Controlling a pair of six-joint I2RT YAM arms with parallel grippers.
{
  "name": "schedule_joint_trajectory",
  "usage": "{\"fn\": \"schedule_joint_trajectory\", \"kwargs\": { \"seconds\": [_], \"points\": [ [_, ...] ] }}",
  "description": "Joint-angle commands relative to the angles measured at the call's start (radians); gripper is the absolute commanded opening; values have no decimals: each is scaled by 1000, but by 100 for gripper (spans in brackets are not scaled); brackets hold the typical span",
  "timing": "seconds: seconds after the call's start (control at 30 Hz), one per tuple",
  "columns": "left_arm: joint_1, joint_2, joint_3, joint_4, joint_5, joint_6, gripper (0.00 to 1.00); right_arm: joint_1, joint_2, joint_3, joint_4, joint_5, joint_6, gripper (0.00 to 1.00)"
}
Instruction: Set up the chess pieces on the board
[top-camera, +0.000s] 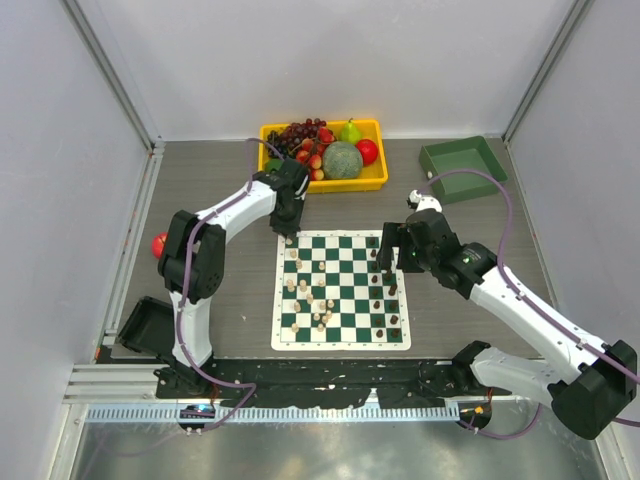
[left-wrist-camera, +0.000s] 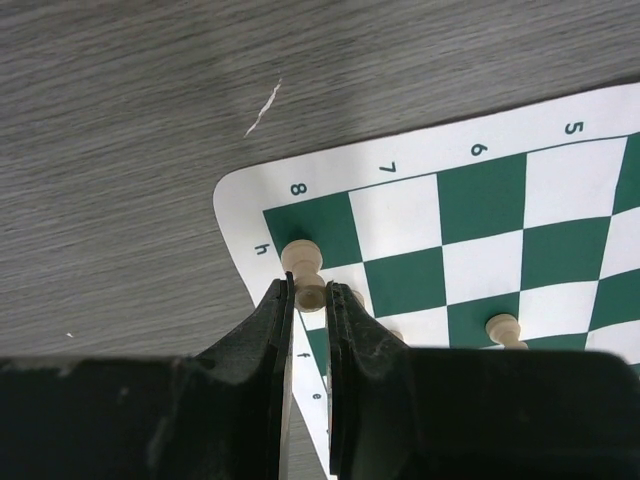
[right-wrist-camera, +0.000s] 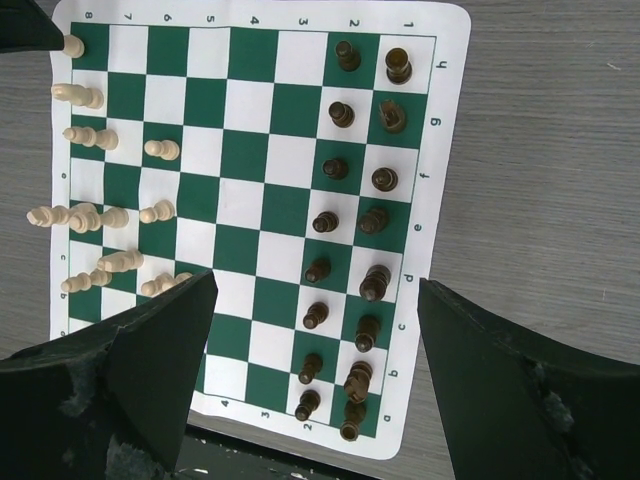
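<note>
The green and white board (top-camera: 350, 285) lies mid-table. Cream pieces (top-camera: 305, 295) stand along its left side, some loosely grouped. Dark pieces (top-camera: 390, 298) stand in two rows along its right side. My left gripper (top-camera: 290, 238) is at the board's far-left corner. In the left wrist view (left-wrist-camera: 309, 287) its fingers are closed on a cream piece (left-wrist-camera: 311, 293) whose base is on corner square h8. My right gripper (top-camera: 388, 262) hovers over the right side, jaws wide open (right-wrist-camera: 315, 282) and empty above the dark pieces (right-wrist-camera: 365, 220). The board (right-wrist-camera: 250, 150) and the cream pieces (right-wrist-camera: 90, 215) show beneath it.
A yellow tray (top-camera: 375, 182) of fruit stands behind the board. A green bin (top-camera: 462, 165) is at the back right. A red fruit (top-camera: 159, 245) lies left of the left arm. A black flat object (top-camera: 140, 325) sits at the near left.
</note>
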Motion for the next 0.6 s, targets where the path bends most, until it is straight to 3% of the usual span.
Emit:
{"fn": "schedule_joint_trajectory", "kwargs": {
  "seconds": [0.0, 0.57],
  "points": [
    [3, -21, 13, 41, -10, 15, 0, -3, 5, 31, 34, -8, 7, 88],
    [3, -11, -56, 123, 39, -19, 0, -3, 5, 28, 34, -12, 1, 88]
  ]
}}
